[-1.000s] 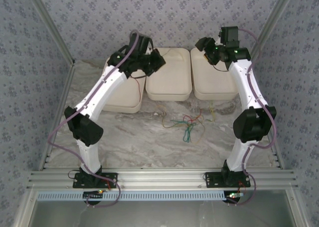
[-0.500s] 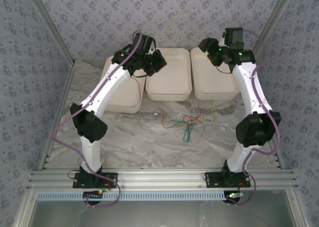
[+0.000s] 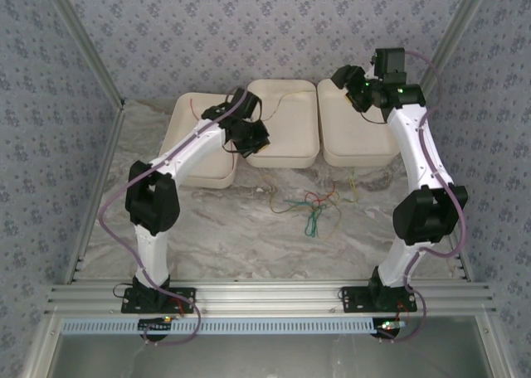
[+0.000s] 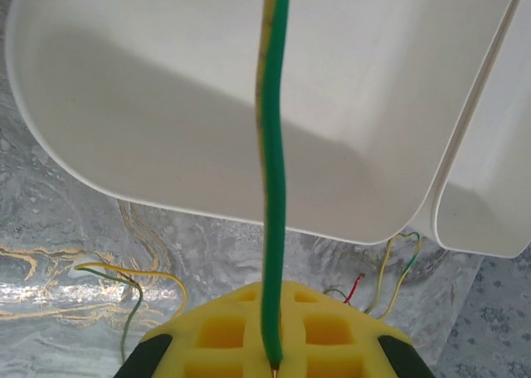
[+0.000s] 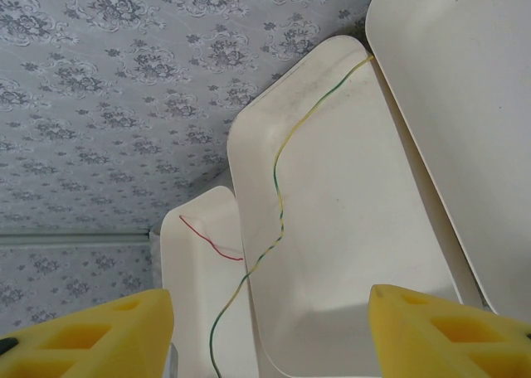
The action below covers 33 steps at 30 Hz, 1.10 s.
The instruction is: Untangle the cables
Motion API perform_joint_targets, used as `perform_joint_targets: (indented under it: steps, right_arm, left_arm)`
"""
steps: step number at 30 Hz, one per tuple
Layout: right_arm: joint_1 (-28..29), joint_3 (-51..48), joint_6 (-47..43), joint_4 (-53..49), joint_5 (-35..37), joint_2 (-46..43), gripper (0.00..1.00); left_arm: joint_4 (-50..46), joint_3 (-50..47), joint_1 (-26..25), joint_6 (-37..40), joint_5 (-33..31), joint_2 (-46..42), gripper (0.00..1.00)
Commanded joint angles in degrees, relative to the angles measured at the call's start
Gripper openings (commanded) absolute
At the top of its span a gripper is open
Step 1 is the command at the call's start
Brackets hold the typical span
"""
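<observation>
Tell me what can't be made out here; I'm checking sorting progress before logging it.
- Tangle on the table, top view: wires too thin to tell which crosses over which.
- Green-yellow cable, left wrist view: far end cut off by the top edge; near end hidden between the pads of the left end effector.
- Red cable, right wrist view: too fine to tell whether it touches the green-yellow cable.

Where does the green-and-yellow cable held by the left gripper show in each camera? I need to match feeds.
Top external: green-and-yellow cable, a faint thread over the middle tray, beside the left gripper.
Left wrist: a vertical line down the centre, pinched in the left gripper at the bottom edge.
Right wrist: a wavy diagonal from upper right to lower left.
Shared landmark: the middle tray, behind the cable in all three.
</observation>
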Motion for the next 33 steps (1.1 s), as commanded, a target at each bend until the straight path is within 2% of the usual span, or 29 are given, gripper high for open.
perform_joint_targets:
  steps: [1, 7, 10, 12, 14, 16, 21, 26, 33]
  right_arm:
    - [-0.34, -0.29, -0.71, 0.39, -0.81, -1.51, 0.65]
    - [-0.34, -0.25, -0.70, 0.40, -0.90, -1.50, 0.65]
    - [-0.17, -0.10, -0.53, 0.59, -0.90, -1.23, 0.65]
    - [0.06, 0.12, -0.48, 0.74, -0.90, -0.90, 0.65]
    - [0.35, 0.52, -0.40, 0.68, -0.90, -0.46, 0.65]
    - [0.45, 0.74, -0.33, 0.46, -0.90, -0.26, 0.65]
    - [0.37, 0.70, -0.61, 0.09, -0.81, -0.54, 0.65]
    - [0.10, 0.01, -0.78, 0.05, -1.00, -1.09, 0.65]
    - [0.03, -1.60, -1.10, -0.10, -0.67, -2.14, 0.65]
  left_arm:
    - [-0.79, 1.02, 0.74, -0.17, -3.44, -0.99, 0.00]
    - [-0.30, -4.95, 5.88, -0.24, -4.36, -5.28, 0.00]
    - [2.32, -5.07, 6.59, 0.69, 0.14, -4.32, 0.00]
    - [3.18, -2.11, 6.01, 1.43, 5.49, -1.06, 0.00]
    - [0.91, 3.87, 4.16, 4.05, 7.88, 3.13, 0.00]
    - [-1.58, 9.30, 2.43, 5.23, 6.92, 5.50, 0.00]
    - [-4.31, 16.31, 1.47, 0.38, 6.24, 10.07, 0.00]
    - [-8.95, 28.10, 0.34, -1.79, 4.72, 17.50, 0.00]
    - [-9.89, 35.57, 0.32, -6.02, 7.37, 26.11, 0.00]
